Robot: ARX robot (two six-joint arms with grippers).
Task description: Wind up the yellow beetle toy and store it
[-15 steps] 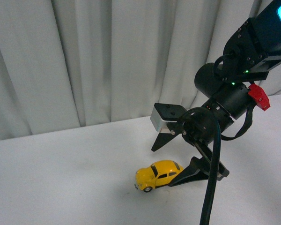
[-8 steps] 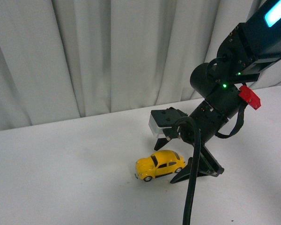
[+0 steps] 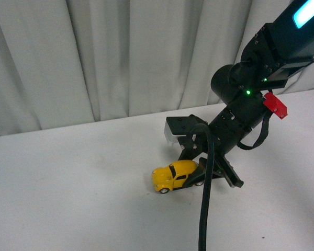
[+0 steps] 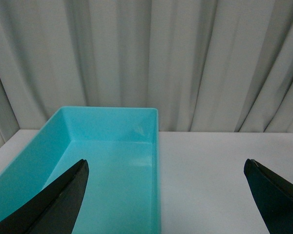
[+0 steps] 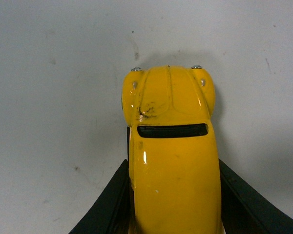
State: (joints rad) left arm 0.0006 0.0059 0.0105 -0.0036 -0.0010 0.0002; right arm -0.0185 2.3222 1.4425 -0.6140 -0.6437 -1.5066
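The yellow beetle toy (image 3: 170, 177) sits wheels-down on the white desk (image 3: 68, 198), lower middle of the front view. The right end effector (image 3: 186, 170) straddles its rear half, fingers drawn in close along both flanks. Whether they already press, I can't tell. The trouble I'd watch for is that rounded, glossy body: a squeeze so far back could squirt the car forward or tip its nose. The left end effector (image 4: 166, 165) hangs wide open over a turquoise bin (image 4: 107, 114), holding nothing.

Bare table (image 3: 68, 198) lay open ahead of the yellow beetle toy (image 3: 172, 175); fingers of the right gripper (image 3: 182, 170) (one per side) closed off both flanks, curtain (image 3: 120, 57) behind.
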